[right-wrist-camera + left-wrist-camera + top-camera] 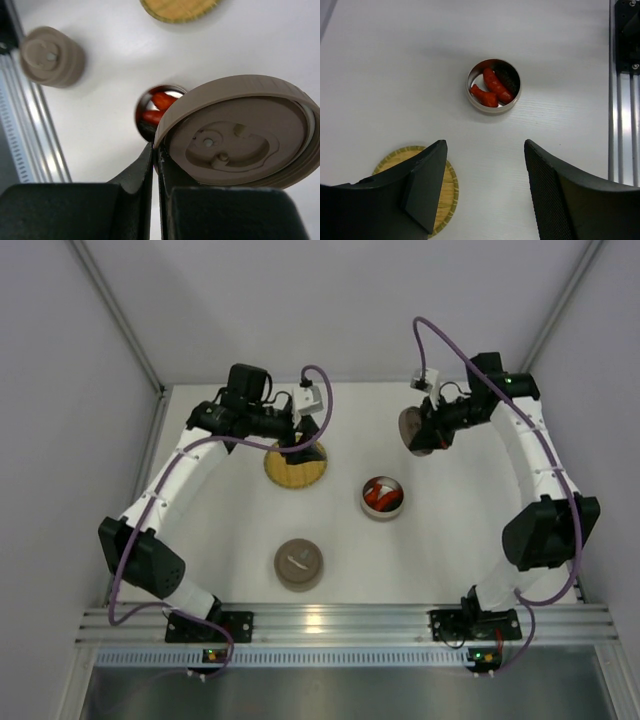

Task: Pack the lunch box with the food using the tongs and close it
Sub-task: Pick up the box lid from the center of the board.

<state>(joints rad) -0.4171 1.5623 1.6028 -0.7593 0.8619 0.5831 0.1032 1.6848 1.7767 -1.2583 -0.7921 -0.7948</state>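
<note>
Box: the box (382, 497) is a round metal tin, open, mid-table, a little right of centre.
Food: the food (492, 86) lies inside the box. Two red-orange pieces lie side by side, with a dark piece against the wall next to them. No food shows anywhere outside the box.
Lid: the lid (240, 135) is brown and round, lifted off the table. It is far and right of the box, well apart from it.
Lid tilt: it stands nearly on edge with its face turned left toward the middle, not flat over the opening.
Right gripper: the right gripper (154, 165) is pinched tight on the lid's rim and carries it.
Key relation: the box lies near and left of the held lid. I judge that the lid must travel that way and turn flat before it can seat.
Nearer arm: the right arm looks slightly nearer the box, and it already has the lid.
Left gripper: the left gripper (485, 145) has its jaws apart and nothing between them. It hangs over the plate, far and left of the box.
Plate: the plate (285, 475) is yellow and woven, and looks bare where it shows.
Jar: a second brown jar (299, 565) has its lid on. It sits near and left of the box, apart from it.
Tongs: no view shows the tongs, and neither gripper has them.
Stage: packing looks done, and closing is the step in hand.
</note>
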